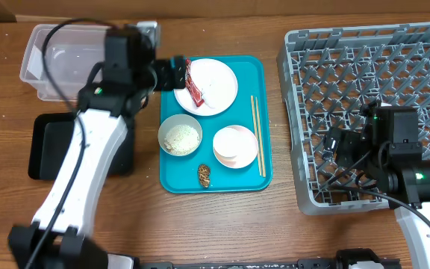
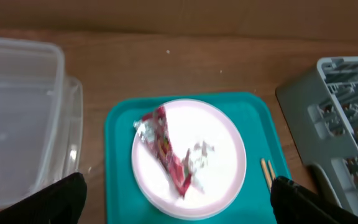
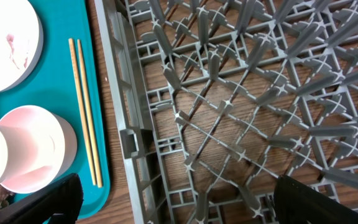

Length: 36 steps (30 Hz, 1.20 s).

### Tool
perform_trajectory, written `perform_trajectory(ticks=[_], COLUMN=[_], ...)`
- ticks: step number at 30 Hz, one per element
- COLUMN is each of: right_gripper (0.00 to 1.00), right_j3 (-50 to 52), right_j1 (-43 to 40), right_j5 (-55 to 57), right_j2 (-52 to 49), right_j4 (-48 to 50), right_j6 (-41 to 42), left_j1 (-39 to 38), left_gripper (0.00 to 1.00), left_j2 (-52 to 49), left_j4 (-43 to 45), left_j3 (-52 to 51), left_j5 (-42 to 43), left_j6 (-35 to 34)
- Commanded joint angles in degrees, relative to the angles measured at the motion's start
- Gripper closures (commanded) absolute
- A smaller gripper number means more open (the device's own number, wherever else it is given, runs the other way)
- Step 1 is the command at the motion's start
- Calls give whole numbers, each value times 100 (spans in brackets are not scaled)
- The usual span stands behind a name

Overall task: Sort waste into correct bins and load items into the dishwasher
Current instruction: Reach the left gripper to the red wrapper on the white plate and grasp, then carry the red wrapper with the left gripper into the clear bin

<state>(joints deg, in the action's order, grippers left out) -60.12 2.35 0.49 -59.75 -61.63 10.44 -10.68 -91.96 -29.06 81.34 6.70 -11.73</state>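
Left gripper (image 2: 179, 190) spread wide above crumpled red-and-white snack wrapper (image 2: 166, 149), wrapper lying on white plate (image 2: 222, 155) on teal tray (image 2: 118, 155), its print apparently too blurred to read, right gripper (image 3: 182, 199) spread over grey dish rack (image 3: 229, 99)

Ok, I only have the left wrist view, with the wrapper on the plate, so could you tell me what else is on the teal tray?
Observer: Nearer the robot than that plate stands a white bowl holding rice grains.
Operator: Thank you, and is anything beside it?
Observer: A pale pink bowl sits on the tray to its right.
Operator: And where is the black bin, please?
Observer: The black tray lies on the table just on the robot's side of the clear tub.
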Motion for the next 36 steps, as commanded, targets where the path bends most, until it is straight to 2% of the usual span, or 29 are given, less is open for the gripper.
perform_trajectory(ticks=[1,11,21,23,27,33,35,36], right_gripper=[0,0,0,0,0,0,0,0], right_j3=[-151,-151,-151,-151,-151,-151,-151,-151], right_j1=[15,15,17,15,15,15,17,15], right_j5=[96,94,94,94,94,94,94,94], right_j2=[48,48,48,48,48,48,48,48], right_j4=[0,-74,-138,-146,-173,-192,-192,-195], right_j6=[-37,-35,-35,-35,-35,-37,-35,-37], left_j1=[-179,-358,-363,-361,-361,-361,-361,-358], left_gripper=[4,6,14,19,40,86,96,96], left_j2=[-538,-1947,-2756,-2835,-2916,-2920,-2920,-2914], left_j4=[356,1158,1655,1668,1718,1762,1759,1755], left_j3=[181,181,181,181,179,179,181,181], left_j5=[-234,-262,-221,-223,-223,-223,-225,-223], left_j6=[-61,-791,-894,-892,-892,-890,-890,-890])
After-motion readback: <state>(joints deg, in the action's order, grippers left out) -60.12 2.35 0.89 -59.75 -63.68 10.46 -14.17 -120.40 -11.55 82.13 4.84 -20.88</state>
